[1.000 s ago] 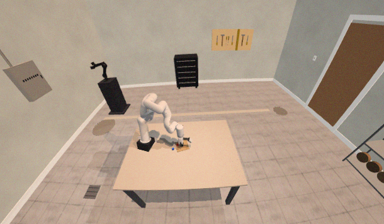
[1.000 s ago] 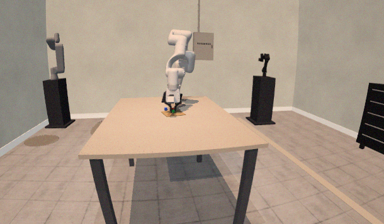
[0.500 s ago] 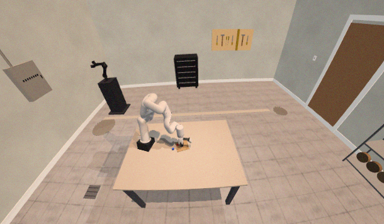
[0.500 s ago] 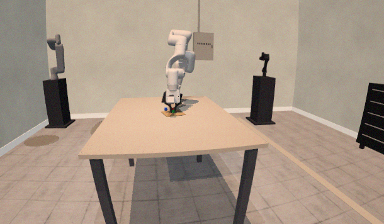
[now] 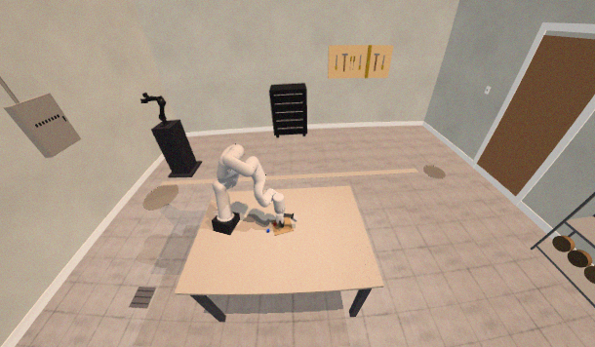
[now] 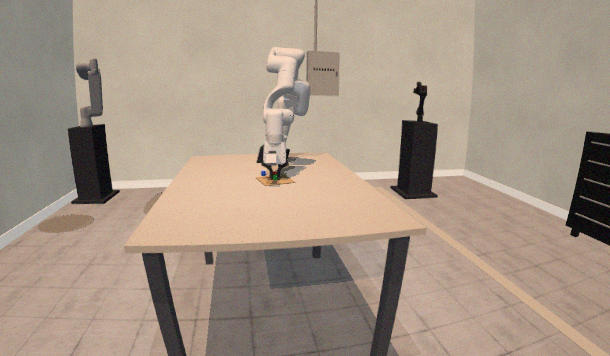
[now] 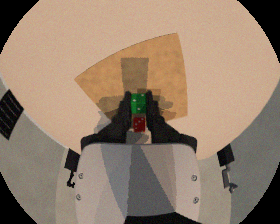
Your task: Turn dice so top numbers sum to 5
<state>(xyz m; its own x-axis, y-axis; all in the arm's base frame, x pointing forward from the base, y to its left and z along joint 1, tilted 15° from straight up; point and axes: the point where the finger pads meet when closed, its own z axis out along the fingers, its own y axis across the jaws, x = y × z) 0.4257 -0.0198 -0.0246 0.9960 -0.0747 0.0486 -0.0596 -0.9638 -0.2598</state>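
My gripper (image 7: 138, 99) (image 6: 275, 177) is shut on the green die (image 7: 138, 104), low over the mat. Whether this die touches the mat is hard to tell. Pale pips show on it in the wrist view. The red die (image 7: 139, 124) (image 5: 275, 224) is just behind the green one, on the arm's side, with pale pips; its exact count is unclear. The blue die (image 5: 268, 230) (image 6: 263, 173) lies on the table beside the mat, off it, and is not seen in the wrist view. The orange-brown mat (image 7: 163, 60) (image 5: 283, 232) (image 6: 288, 181) looks flat, partly hidden by the fingers.
The wooden table (image 5: 282, 268) (image 6: 274, 220) bears the dice and mat. The arm's black base (image 5: 225, 223) stands at the table's side beyond the blue die. Other robots on black pedestals (image 6: 87, 162) (image 6: 419, 157) stand off the table.
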